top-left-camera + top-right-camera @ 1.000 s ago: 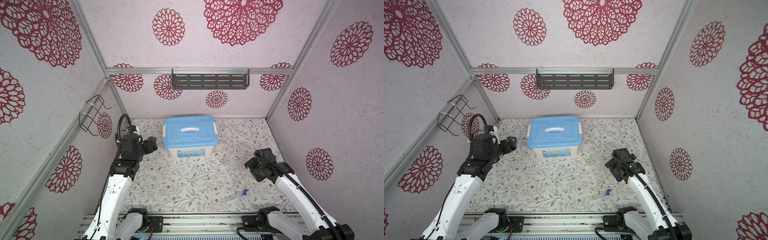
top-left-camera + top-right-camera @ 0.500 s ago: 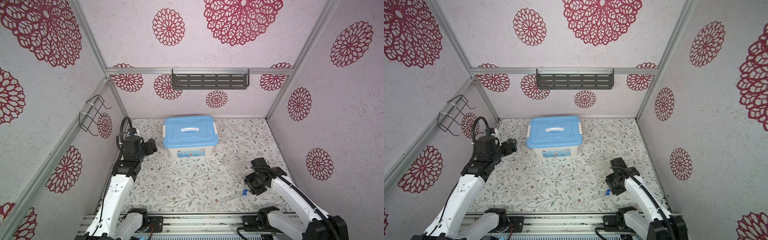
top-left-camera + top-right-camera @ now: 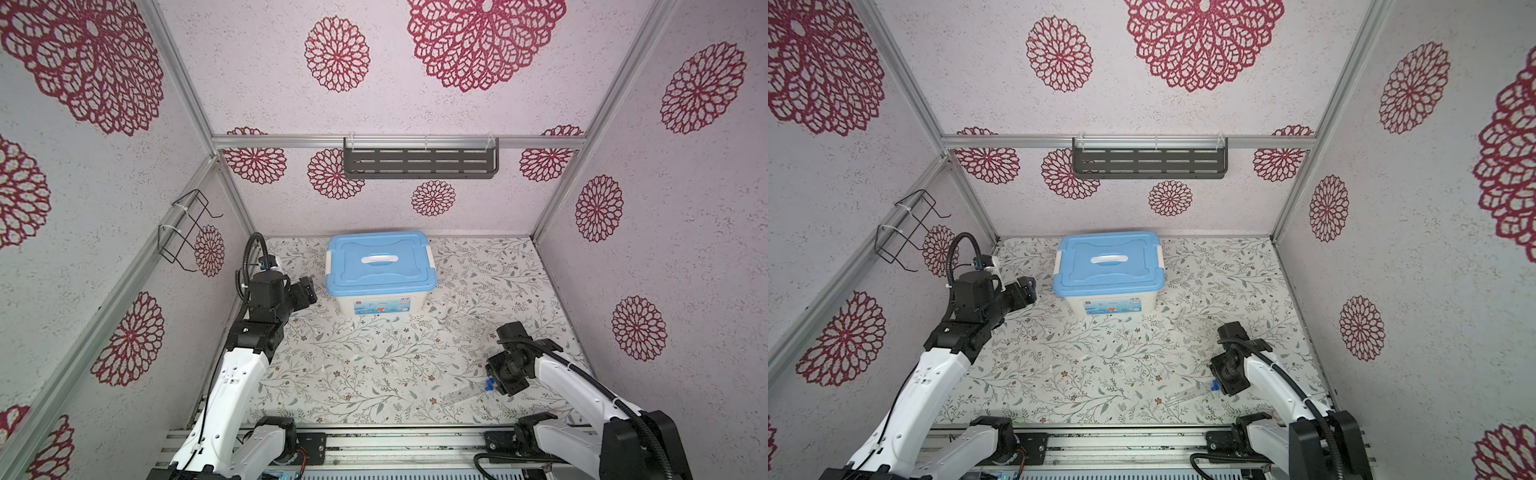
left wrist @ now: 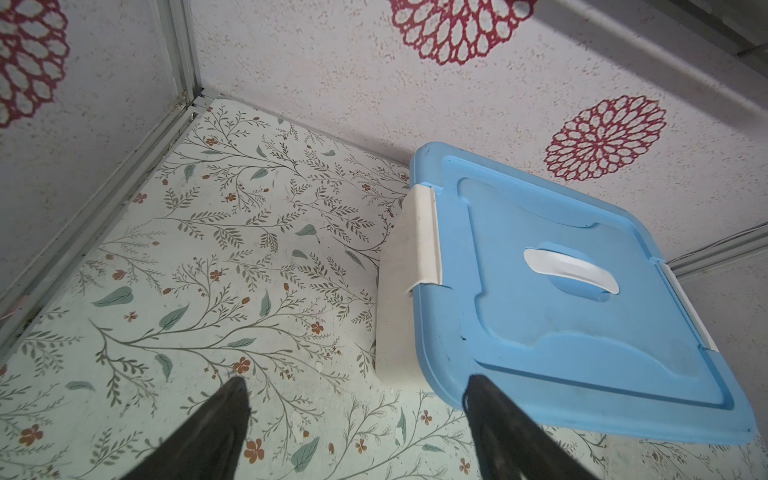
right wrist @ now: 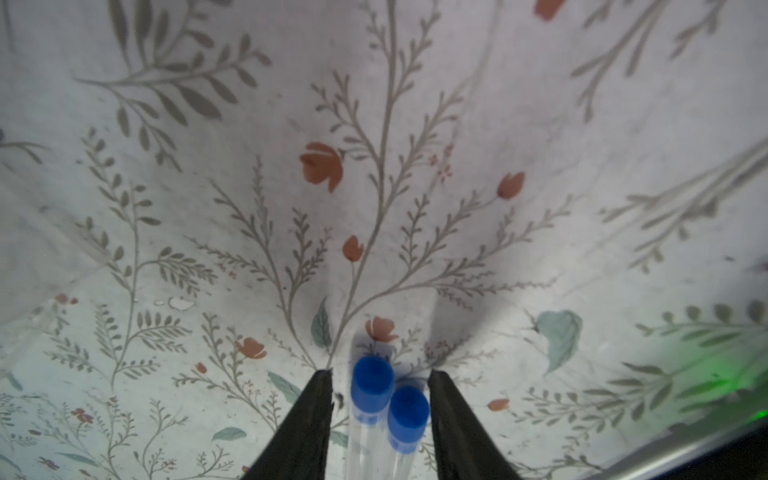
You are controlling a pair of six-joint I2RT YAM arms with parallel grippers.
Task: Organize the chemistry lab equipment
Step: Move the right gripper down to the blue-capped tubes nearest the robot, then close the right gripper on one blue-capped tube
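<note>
1. The right end effector (image 3: 493, 384) sits low at the lower right of both top views, tipped down toward the floral counter (image 3: 374, 353).
2. The two clear blue-capped tubes (image 5: 372, 386) lie flat on the counter, side by side and touching, one cap slightly ahead of the other; in the right wrist view they sit at the lower centre of the frame.
3. The right end effector's jaws stand partway closed, one on each side of the pair of caps; one jaw is close against a cap, the other shows a thin sliver of counter beside it; whether the tubes are truly grasped I cannot tell.
4. In both top views the clear tube bodies trail toward the lower left from the caps.
5. The left end effector (image 4: 357, 380) is released, jaws spread wide with nothing between them; it hangs above the counter at the left middle of the top views, just beside the white bin with blue lid (image 3: 380, 266).
6. The bin stands at the centre back of the counter with its lid on, well apart from the tubes.
</note>
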